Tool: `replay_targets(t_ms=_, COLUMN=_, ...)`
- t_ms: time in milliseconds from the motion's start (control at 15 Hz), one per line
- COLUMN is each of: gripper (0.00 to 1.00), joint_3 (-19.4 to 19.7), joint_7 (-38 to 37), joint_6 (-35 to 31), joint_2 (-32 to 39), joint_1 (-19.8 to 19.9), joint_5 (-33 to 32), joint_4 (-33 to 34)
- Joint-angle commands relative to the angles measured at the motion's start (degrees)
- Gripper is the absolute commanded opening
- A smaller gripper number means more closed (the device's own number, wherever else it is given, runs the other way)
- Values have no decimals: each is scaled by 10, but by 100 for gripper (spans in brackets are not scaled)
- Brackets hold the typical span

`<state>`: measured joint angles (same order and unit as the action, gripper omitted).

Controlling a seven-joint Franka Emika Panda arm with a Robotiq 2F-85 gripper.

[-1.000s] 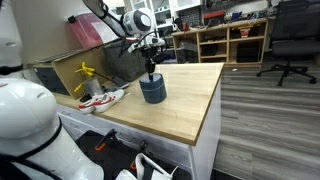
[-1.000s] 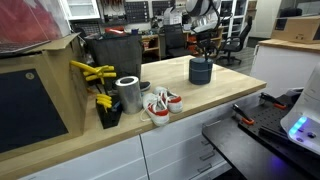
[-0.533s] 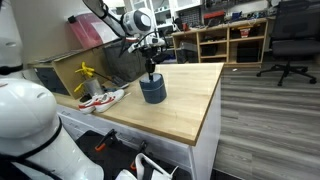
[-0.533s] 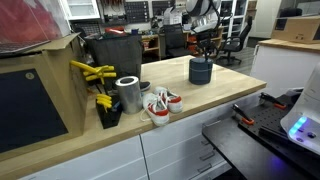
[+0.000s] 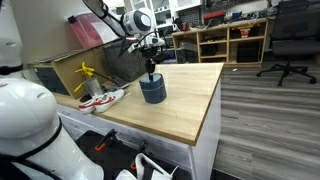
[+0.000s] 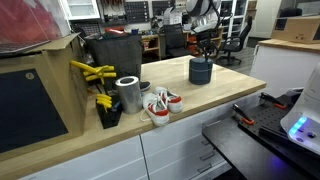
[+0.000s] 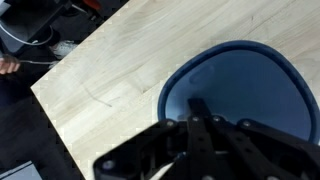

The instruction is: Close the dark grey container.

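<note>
Across the last second nothing had visibly shifted: arm, tub and bench sat in the same places in both exterior views, which suggested the closing was in its final press or already done, not mid-travel. The small, short, cylindrical dark blue-grey container [image 5: 152, 91] stood on the pale wooden tabletop [image 5: 190, 105], toward its far end and in from the edges, well apart from the white-and-red shoes [image 6: 160, 105] and the ribbed metal can [image 6: 128, 94] at the near end. The black Robotiq gripper [image 5: 150, 70] stood upright directly above the tub, its tip at the lid. In the wrist view the round matching lid [image 7: 250, 90] looked smooth, matte and slightly domed, with a raised rim, and seemed to sit level on the body, so the container was judged closed or nearly so. The gripper [image 7: 197, 108] had its jaws drawn together with no gap showing and nothing seen between them. The wood showed fine straight grain and a dull finish.
</note>
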<state>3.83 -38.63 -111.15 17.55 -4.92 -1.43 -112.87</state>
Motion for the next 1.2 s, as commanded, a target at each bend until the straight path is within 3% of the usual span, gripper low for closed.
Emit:
replay_targets(t_ms=0, gripper=0, joint_3=-4, joint_7=2, joint_6=5, joint_2=-4, joint_1=5, joint_5=3, joint_4=-5)
replay_targets(t_ms=400, gripper=0, joint_3=-6, joint_7=13, joint_6=9, joint_2=-3, joint_1=8, joint_5=14, joint_4=-3)
replay_targets(t_ms=467, gripper=0, joint_3=-22, joint_7=-21, joint_6=46, joint_2=-65, joint_1=-15, joint_5=26, joint_4=-28)
replay_targets(t_ms=800, gripper=0, joint_3=-52, joint_7=-43, joint_6=155, joint_2=-119, joint_1=-23, joint_5=42, joint_4=8)
replay_targets(t_ms=1133, gripper=0, joint_3=-67, joint_7=-69, joint_6=163, joint_2=-121, joint_1=-16, joint_5=35, joint_4=39)
